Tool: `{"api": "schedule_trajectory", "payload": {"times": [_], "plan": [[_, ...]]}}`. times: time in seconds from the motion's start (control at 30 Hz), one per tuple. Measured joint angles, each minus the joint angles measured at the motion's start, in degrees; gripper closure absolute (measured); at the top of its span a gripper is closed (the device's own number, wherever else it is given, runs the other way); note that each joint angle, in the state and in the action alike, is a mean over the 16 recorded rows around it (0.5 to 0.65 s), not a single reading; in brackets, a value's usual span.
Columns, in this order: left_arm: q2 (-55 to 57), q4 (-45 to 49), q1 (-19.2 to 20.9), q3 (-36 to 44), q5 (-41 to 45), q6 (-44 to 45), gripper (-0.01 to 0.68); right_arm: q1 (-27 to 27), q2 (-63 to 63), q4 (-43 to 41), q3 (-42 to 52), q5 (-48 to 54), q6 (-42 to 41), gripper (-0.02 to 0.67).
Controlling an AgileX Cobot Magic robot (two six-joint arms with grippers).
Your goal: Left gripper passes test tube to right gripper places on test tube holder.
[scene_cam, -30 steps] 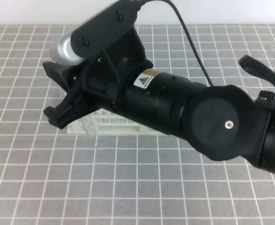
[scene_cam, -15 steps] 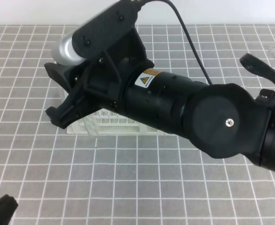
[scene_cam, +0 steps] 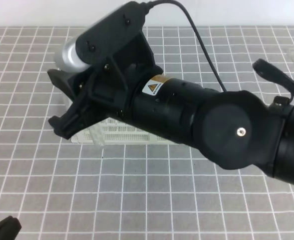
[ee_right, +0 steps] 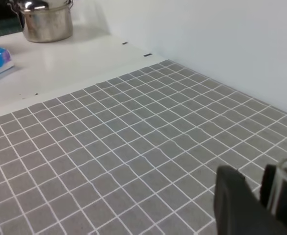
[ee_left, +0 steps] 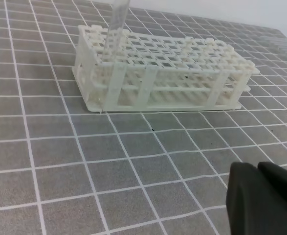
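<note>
Grey tiled tabletop (scene_cam: 147, 200), spanned in the exterior high view by the right arm (scene_cam: 227, 132), which is set marginally differently from a second ago and covers most of the white test tube holder (ee_left: 182, 63) from above. Only a strip of the holder's perforated tiers is exposed there. The holder is shown whole in the left wrist view, standing upright on the tiles.

The right gripper (scene_cam: 61, 102) is poised over the holder's left end, its jaws clenched on the test tube (ee_left: 119, 22). The left gripper (ee_left: 263, 200) is seen at the lower left corner of the exterior high view, where nothing was visible in the earliest picture. Its jaws are pressed together on nothing and it is well apart from the holder. From this the handover is judged complete, and only the placing is left.

The tube is held upright at the holder, near its left end. Its top is cut off by the frame edge. How far it is seated cannot be told, the glass being nearly see-through against the lattice. In the right wrist view only a sliver of it is caught beside the black fingers (ee_right: 236, 205)
</note>
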Motion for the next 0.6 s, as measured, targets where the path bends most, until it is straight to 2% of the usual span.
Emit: {"api": "schedule_trajectory", "payload": {"times": [0.2, 0.33, 0.43, 0.6], "plan": [[0.03, 0.07, 0.00, 0.04, 0.01, 0.00, 0.673, -0.33, 0.19, -0.25, 0.08, 0.04, -0.96, 0.561], [0.06, 0.09, -0.01, 0.09, -0.04, -0.01, 0.673, -1.27, 0.24, -3.77, 0.60, -0.82, 1.48, 0.561], [0.07, 0.09, -0.01, 0.09, -0.04, -0.01, 0.673, -2.51, 0.25, -10.54, 1.68, -3.42, 7.89, 0.561], [0.06, 0.07, 0.00, 0.04, 0.01, 0.00, 0.673, -5.94, 0.76, -26.65, 4.41, -11.76, 25.44, 0.561]]}}
